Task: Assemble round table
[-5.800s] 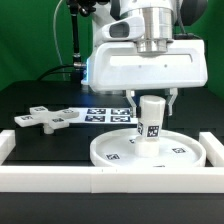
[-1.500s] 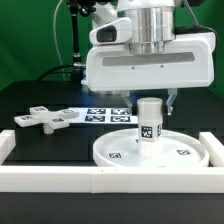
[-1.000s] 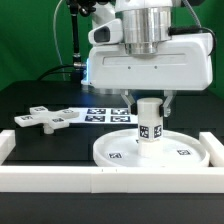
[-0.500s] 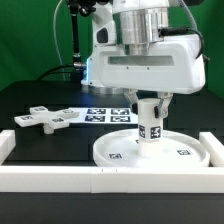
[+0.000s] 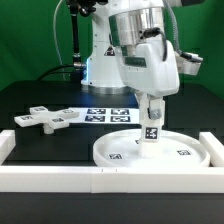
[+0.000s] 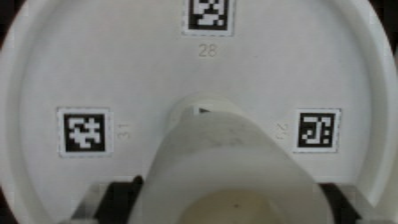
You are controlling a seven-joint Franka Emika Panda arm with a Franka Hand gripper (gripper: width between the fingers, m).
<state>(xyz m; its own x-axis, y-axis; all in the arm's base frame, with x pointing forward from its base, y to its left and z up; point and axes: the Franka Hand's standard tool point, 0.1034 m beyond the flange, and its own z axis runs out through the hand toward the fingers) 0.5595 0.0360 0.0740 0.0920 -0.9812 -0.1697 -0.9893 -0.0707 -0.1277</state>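
Nearest me, the white rim point(image 5: 60, 172) fences the parts in. Behind it the round disc point(image 5: 115, 152) lies flat on the tabletop point(image 5: 30, 140), with the short leg point(image 5: 150, 128) upright at its centre. The jaws pinch the leg's top from above, wrist turned, I'd guess to screw it home. Farther back, on the exterior view's left, the foot piece point(image 5: 42, 119) lies beside the marker board point(image 5: 105, 114).

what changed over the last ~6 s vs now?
The end effector closed its fingers onto the leg and twisted about the vertical, its broad face now side-on. The leg stayed standing on the disc; foot piece and marker board unmoved.
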